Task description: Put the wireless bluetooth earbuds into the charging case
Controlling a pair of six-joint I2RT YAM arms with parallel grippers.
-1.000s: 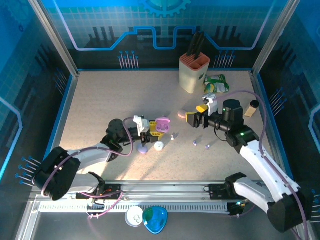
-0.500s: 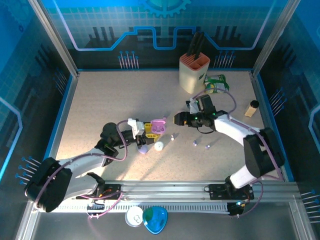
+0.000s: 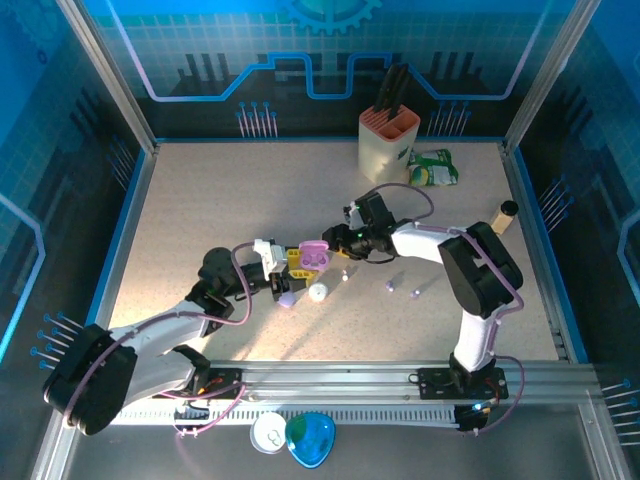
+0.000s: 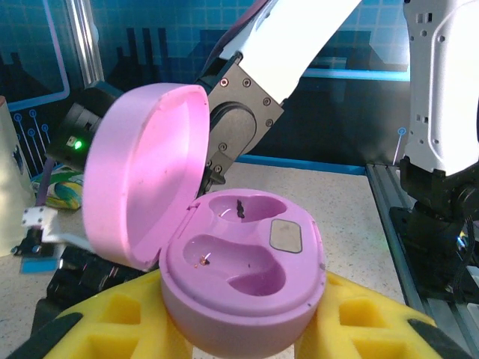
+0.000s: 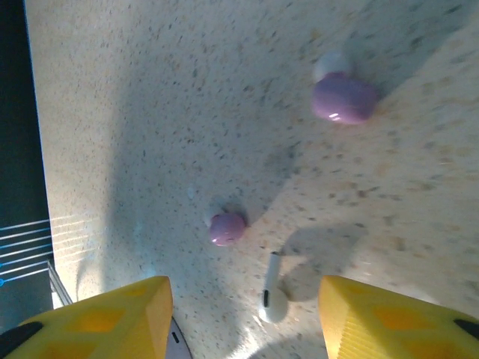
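Speckled beige bench (image 3: 200, 200) inside a blue-lit enclosure. Starting at the grip: left fingers (image 4: 374, 329) are clenched on the base of the charging case (image 4: 243, 273). The case is pink, lid flipped up, both wells empty. It sits around the middle of the bench, a bit toward the near edge, lifted clear of the surface.

Just beside the case, the right fingers (image 5: 112, 314) are spread apart, grasping nothing, pointed down at the bench. In the gap between them lies a white earbud (image 5: 272, 295) with a stem, flat on the surface. A pink earbud (image 5: 227, 227) lies just beyond it, apart from it. Further out is a larger purple piece (image 5: 343, 99); cannot tell whether it is a bud or something else.

The top view shows more tiny buds (image 3: 388, 287) scattered between the middle and the right edge. Knife block (image 3: 388, 145) and green packet (image 3: 435, 168) sit at the far edge, a small bottle (image 3: 503, 215) by the right edge. None of them are in the way.

Step in hand, as a judgement: the right arm is lining up a pick while the left arm presents the open case. No bud is in the case yet, so the task is barely begun.

The next move calls for lowering the right fingers over the white earbud and pinching across its body, not the stem. It then goes to the matching well with the stem turned the right way. The bud looks tiny and smooth, so it will likely skid or flip if pinched off-centre.
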